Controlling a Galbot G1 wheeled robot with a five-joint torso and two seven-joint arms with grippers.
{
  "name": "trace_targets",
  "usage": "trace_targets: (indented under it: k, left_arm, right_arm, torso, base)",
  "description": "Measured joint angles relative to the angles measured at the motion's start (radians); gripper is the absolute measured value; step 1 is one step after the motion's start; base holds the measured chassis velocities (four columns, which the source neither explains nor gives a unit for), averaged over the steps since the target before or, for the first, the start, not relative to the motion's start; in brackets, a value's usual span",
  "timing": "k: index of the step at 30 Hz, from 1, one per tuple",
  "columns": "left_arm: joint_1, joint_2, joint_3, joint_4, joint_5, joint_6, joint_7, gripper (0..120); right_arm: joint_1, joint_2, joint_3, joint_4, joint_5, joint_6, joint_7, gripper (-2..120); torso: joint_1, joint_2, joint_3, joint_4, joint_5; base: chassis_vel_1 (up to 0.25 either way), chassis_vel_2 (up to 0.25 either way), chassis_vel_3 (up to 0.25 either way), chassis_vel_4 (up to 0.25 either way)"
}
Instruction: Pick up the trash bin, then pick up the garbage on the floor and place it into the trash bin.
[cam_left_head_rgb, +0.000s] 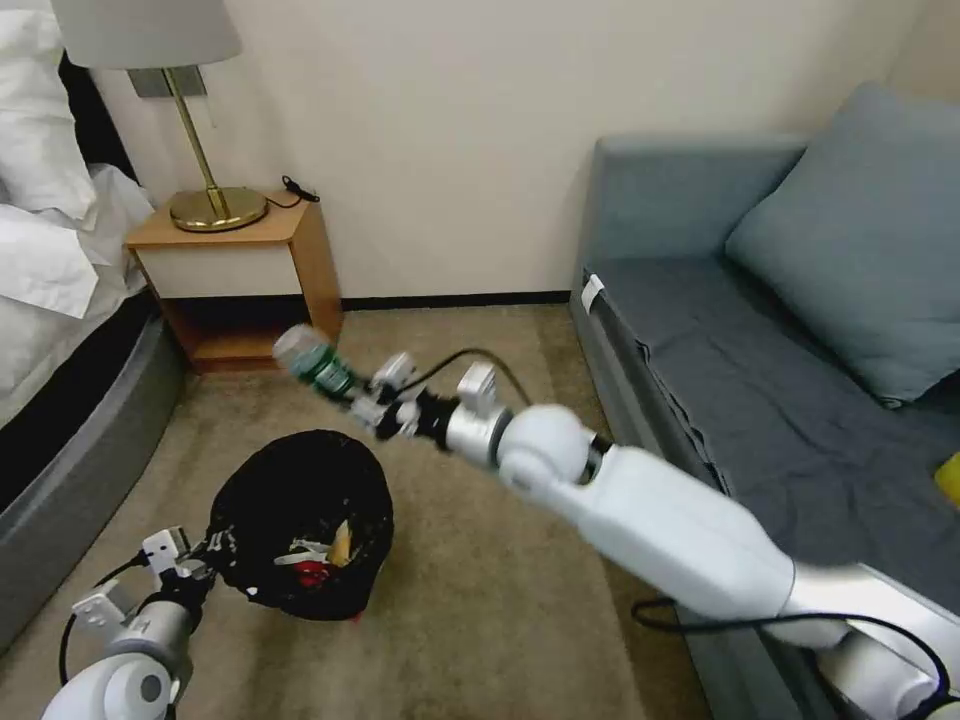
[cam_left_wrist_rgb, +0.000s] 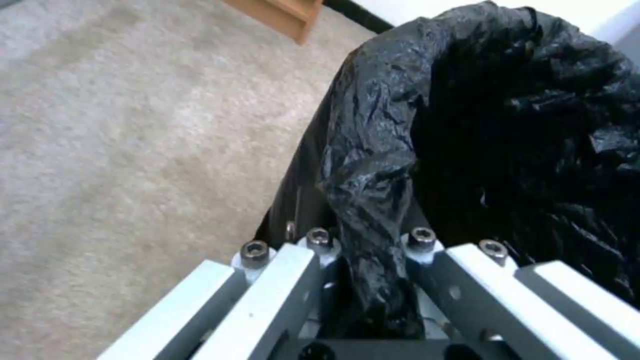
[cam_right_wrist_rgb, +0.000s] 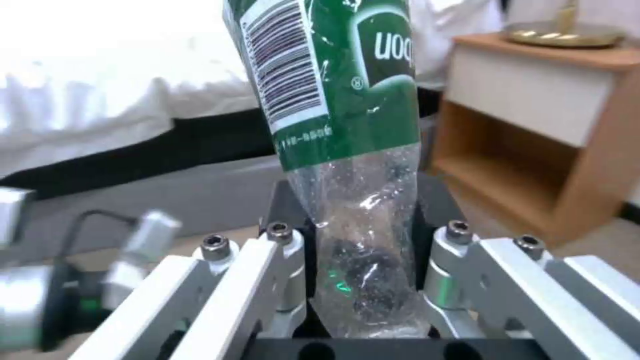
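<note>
Holding the trash bin (cam_left_head_rgb: 300, 520) by its rim, my left gripper (cam_left_head_rgb: 205, 560) is clamped on a fold of the black liner; the left wrist view shows the crinkled plastic pinched between the closed fingers (cam_left_wrist_rgb: 293, 280). The bin sits at lower left over the beige carpet (cam_left_head_rgb: 480, 580), with a red-and-white carton (cam_left_head_rgb: 312, 572) and other scraps visible inside.

My right gripper (cam_left_head_rgb: 365, 405) is extended above and just behind the bin, gripping the clear bottle (cam_left_head_rgb: 312, 362) with the green label. The right wrist view shows the bottle (cam_right_wrist_rgb: 347, 150) squeezed at its clear end between both fingers (cam_right_wrist_rgb: 460, 270). The bottle points toward the wooden nightstand (cam_left_head_rgb: 250, 270), beside the bed (cam_left_head_rgb: 60, 300). A grey sofa (cam_left_head_rgb: 780, 350) stands to the right.
</note>
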Motion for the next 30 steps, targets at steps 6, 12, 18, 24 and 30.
trace_targets:
  k: [6, 12, 18, 24, 30]
  left_arm:
    - [0.006, -0.012, 0.006, -0.012, 0.003, 0.003, 0.011, 4]
    - [0.023, -0.021, 0.003, -0.029, -0.001, 0.005, 0.018, 4]
    - [0.036, -0.031, 0.010, -0.046, 0.000, 0.009, 0.020, 4]
    - [0.036, -0.033, 0.022, -0.055, -0.001, 0.012, 0.015, 4]
    - [0.030, -0.031, 0.028, -0.054, -0.002, 0.014, 0.012, 4]
  right_arm:
    - [-0.049, 0.015, -0.039, 0.007, -0.038, -0.002, 0.007, 22]
    - [-0.134, 0.014, -0.073, -0.010, -0.138, -0.001, -0.001, 22]
    - [-0.191, 0.021, -0.074, -0.048, -0.220, 0.011, -0.010, 22]
    - [-0.225, 0.021, -0.063, -0.078, -0.273, 0.011, 0.006, 23]
    - [-0.243, -0.003, -0.044, -0.069, -0.289, 0.000, 0.019, 47]
  torso:
    - [0.000, 0.000, 0.000, 0.0000, 0.0000]
    - [0.000, 0.000, 0.000, -0.0001, 0.0000]
    - [0.000, 0.000, 0.000, -0.0001, 0.0001]
    - [0.000, 0.000, 0.000, -0.0001, 0.0001]
    - [0.000, 0.000, 0.000, -0.0001, 0.0001]
  base:
    - [0.000, 0.000, 0.000, 0.000]
    - [0.000, 0.000, 0.000, 0.000]
    - [0.000, 0.000, 0.000, 0.000]
    - [0.000, 0.000, 0.000, 0.000]
    - [0.000, 0.000, 0.000, 0.000]
